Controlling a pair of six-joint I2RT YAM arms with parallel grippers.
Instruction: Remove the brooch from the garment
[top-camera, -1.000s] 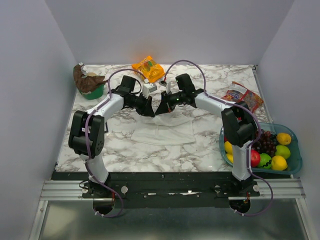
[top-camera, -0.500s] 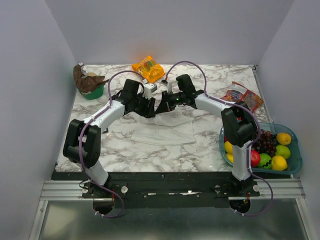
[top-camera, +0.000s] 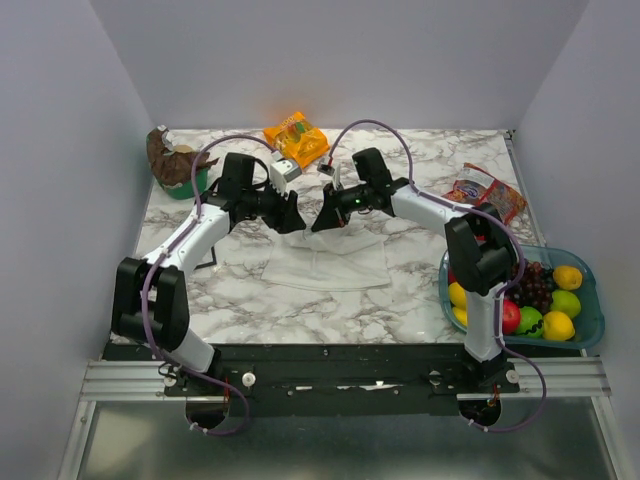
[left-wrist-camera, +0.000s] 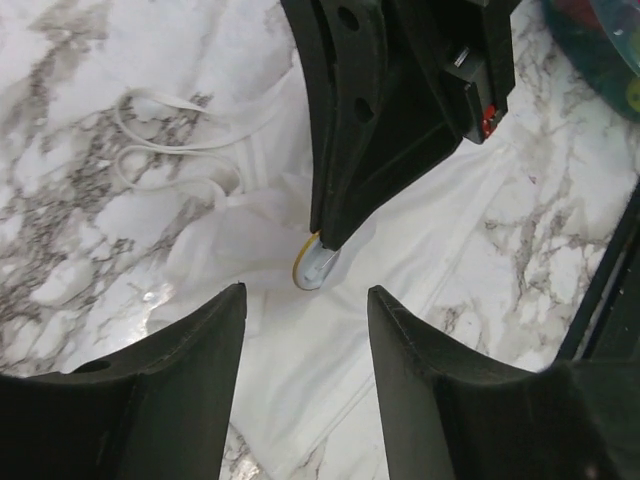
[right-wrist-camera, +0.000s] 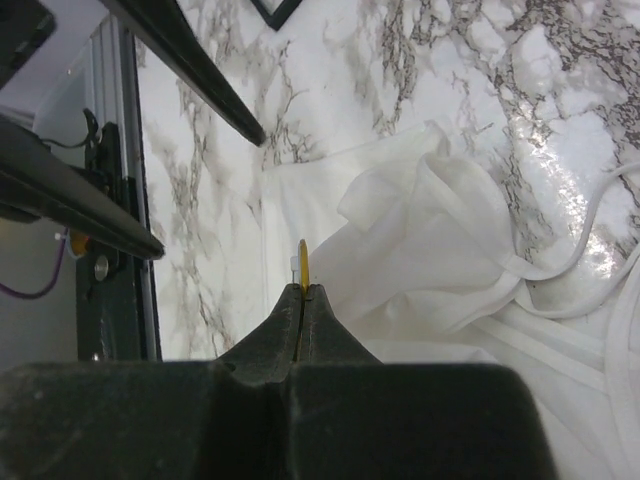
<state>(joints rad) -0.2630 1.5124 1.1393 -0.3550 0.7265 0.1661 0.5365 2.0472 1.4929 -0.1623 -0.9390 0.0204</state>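
Two claws meet over the white thin-cloth sleeveless top (top-camera: 330, 265) lying mid-bench on grey-veined marble (top-camera: 420, 295). The right claw (right-wrist-camera: 302, 290) pinches the tiny round golden-yellow brooch (left-wrist-camera: 310, 270) edge-on, well above the bunched cloth. The left claw (left-wrist-camera: 305, 292), at its 9 o'clock from above, gapes wide and empty

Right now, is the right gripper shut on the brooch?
Shut: the right gripper pinches the brooch edge-on, free of the garment.
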